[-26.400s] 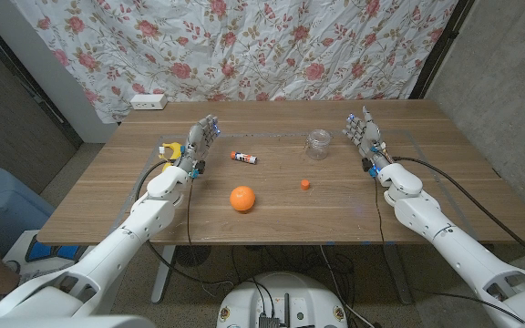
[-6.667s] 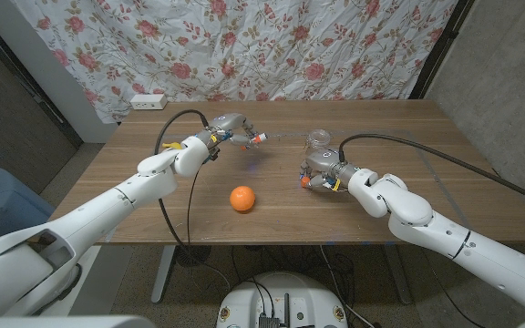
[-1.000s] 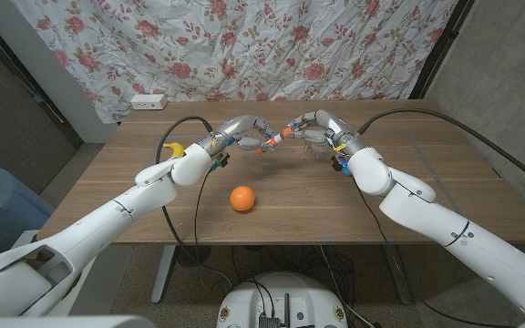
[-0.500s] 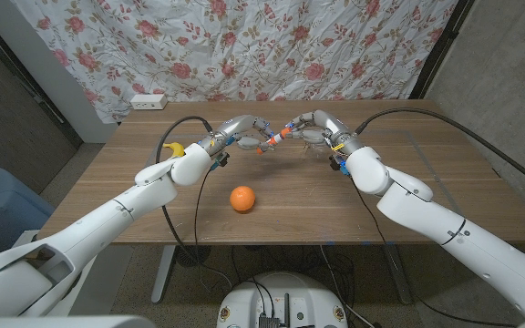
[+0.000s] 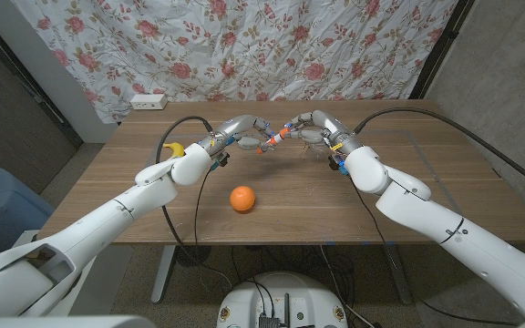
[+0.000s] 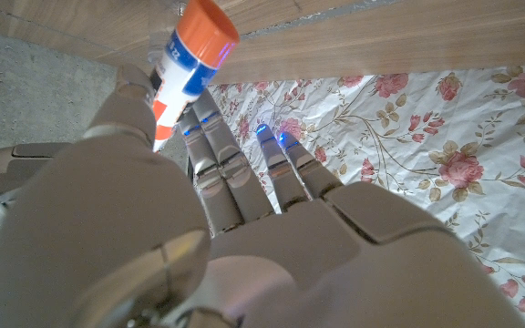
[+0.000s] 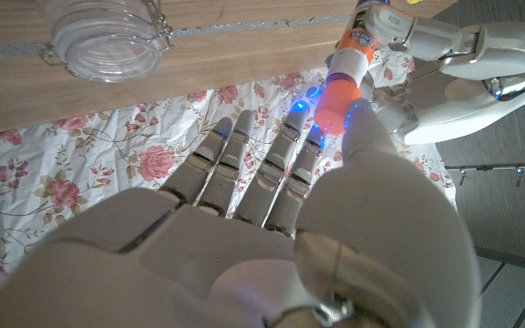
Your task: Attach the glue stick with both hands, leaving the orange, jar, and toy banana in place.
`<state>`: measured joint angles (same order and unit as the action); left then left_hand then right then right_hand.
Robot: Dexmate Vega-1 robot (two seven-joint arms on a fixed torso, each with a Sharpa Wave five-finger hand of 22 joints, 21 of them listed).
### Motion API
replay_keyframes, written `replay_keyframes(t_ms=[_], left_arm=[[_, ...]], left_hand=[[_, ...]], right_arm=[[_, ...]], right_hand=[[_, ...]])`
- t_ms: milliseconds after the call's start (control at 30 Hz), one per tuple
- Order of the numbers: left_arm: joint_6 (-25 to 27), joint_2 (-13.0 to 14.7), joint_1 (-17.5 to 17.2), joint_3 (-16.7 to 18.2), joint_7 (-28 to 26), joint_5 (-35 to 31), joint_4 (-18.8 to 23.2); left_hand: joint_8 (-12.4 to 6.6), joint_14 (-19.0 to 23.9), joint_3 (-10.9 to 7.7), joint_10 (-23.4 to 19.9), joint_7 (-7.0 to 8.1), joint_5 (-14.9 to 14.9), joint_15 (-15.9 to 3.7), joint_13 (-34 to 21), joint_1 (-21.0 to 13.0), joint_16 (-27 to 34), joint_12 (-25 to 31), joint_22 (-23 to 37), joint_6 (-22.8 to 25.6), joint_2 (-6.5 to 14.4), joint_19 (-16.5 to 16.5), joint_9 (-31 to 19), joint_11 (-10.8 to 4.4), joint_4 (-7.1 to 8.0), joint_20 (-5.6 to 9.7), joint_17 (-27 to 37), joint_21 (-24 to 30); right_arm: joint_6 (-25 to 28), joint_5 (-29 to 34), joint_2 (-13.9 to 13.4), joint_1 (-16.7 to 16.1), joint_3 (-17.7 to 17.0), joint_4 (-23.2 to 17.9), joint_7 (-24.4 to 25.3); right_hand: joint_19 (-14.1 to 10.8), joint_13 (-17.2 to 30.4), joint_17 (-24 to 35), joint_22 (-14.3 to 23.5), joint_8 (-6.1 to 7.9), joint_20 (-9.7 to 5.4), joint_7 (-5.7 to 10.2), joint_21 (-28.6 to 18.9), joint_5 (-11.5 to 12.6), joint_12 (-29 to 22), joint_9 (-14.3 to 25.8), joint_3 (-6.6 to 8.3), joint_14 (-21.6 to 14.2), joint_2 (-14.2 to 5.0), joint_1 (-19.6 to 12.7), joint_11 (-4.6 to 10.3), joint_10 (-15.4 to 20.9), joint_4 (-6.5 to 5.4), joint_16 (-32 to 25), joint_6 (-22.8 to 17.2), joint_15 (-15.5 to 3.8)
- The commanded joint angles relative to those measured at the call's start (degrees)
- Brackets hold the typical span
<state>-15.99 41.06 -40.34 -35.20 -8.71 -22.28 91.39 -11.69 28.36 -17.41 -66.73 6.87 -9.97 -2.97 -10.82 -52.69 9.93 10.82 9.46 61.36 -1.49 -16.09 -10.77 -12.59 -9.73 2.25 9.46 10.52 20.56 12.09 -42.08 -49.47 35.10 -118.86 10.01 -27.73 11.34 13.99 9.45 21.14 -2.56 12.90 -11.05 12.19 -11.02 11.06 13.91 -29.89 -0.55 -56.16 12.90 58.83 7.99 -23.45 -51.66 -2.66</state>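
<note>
The glue stick (image 5: 272, 140) hangs in the air above the table's back middle, between my two hands. My left hand (image 5: 241, 133) grips its white and blue body (image 6: 179, 66). My right hand (image 5: 318, 127) pinches the small orange cap (image 7: 339, 93) between thumb and fingers. The cap sits against the stick's end (image 7: 368, 35), in line with it; I cannot tell how far it is seated. The left hand (image 7: 454, 46) also shows in the right wrist view.
An orange (image 5: 241, 199) lies on the wooden table (image 5: 427, 196) in front of the hands. The toy banana (image 5: 177, 148) sits at the left, by my left forearm. The glass jar (image 7: 103, 41) stands just beyond my right hand. A white power strip (image 5: 149, 101) lies at the back left.
Over the earlier frames each hand picked up its part and brought it to the middle. In the last second the hands and stick have hardly moved.
</note>
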Motion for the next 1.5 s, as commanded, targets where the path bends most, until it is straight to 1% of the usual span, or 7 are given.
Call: replay_keyframes(t_ms=[33,300,700,1100,1500], left_arm=[[0.21,-0.03,-0.16,-0.06,0.0,0.07,0.21],[-0.24,-0.37,0.16,-0.28,-0.18,-0.01,-0.21],[-0.16,-0.29,0.11,-0.18,-0.06,0.13,-0.13],[-0.67,-0.44,0.08,-0.18,-0.54,0.23,-0.73],[-0.31,-0.45,-0.17,-0.1,-0.79,0.15,-0.44]], left_hand=[[-0.33,-0.02,-0.03,-0.16,1.99,-0.38,-8.71,-0.25,-3.51,0.36,0.33,0.21,4.21,4.18,-0.28,-0.21,-0.31,0.34,3.3,0.15,0.31],[-0.3,-0.03,0.0,-0.15,1.94,-0.39,-8.73,-0.25,-3.52,0.36,0.33,0.21,4.14,4.21,-0.25,-0.21,-0.31,0.34,3.27,0.15,0.3],[-0.34,-0.08,0.04,-0.15,1.94,-0.39,-8.75,-0.25,-3.59,0.33,0.34,0.21,4.19,4.21,-0.28,-0.22,-0.31,0.3,3.32,0.14,0.31],[-0.33,-0.09,0.08,-0.16,1.92,-0.4,-8.75,-0.25,-3.63,0.33,0.34,0.21,4.17,4.24,-0.26,-0.22,-0.32,0.29,3.29,0.14,0.31],[-0.33,-0.09,0.08,-0.13,2.08,-0.41,-8.78,-0.25,-3.77,0.33,0.33,0.21,4.16,4.27,-0.28,-0.22,-0.32,0.24,3.34,0.14,0.32]], right_arm=[[-0.06,0.0,0.03,0.18,0.23,0.21,-0.44],[-0.23,-0.16,-0.14,-0.03,0.05,0.1,-0.4],[-0.47,-0.14,0.26,0.6,0.47,0.82,-0.75],[0.81,-0.34,0.15,0.48,0.3,0.44,-0.83],[0.21,-1.01,0.14,0.53,0.29,1.04,-0.82]], right_hand=[[0.28,0.09,0.17,0.34,-0.24,0.05,-0.25,-0.03,0.03,0.05,0.12,-0.38,0.36,-0.3,0.06,-0.12,-0.14,0.01,-0.4,-0.17,-7.82],[0.21,0.1,0.2,0.34,-0.38,0.03,-0.25,-0.06,-0.01,0.06,0.12,-0.47,0.38,-0.38,0.09,-0.13,-0.27,0.03,-0.44,-0.11,-7.86],[0.2,0.11,0.25,0.35,-0.58,0.02,-0.25,-0.07,-0.09,0.05,0.14,-0.61,0.46,-0.56,0.17,-0.13,-0.46,0.04,-0.5,-0.12,-7.85],[0.2,0.13,0.29,0.35,-0.68,0.01,-0.26,-0.07,-0.16,0.02,0.15,-0.72,0.45,-0.71,0.24,-0.13,-0.53,0.03,-0.57,-0.21,-7.84],[0.21,0.15,0.33,0.35,-0.81,0.04,-0.26,-0.07,-0.23,-0.04,0.17,-0.86,0.44,-0.88,0.37,-0.13,-0.52,0.0,-0.65,-0.3,-7.81]])
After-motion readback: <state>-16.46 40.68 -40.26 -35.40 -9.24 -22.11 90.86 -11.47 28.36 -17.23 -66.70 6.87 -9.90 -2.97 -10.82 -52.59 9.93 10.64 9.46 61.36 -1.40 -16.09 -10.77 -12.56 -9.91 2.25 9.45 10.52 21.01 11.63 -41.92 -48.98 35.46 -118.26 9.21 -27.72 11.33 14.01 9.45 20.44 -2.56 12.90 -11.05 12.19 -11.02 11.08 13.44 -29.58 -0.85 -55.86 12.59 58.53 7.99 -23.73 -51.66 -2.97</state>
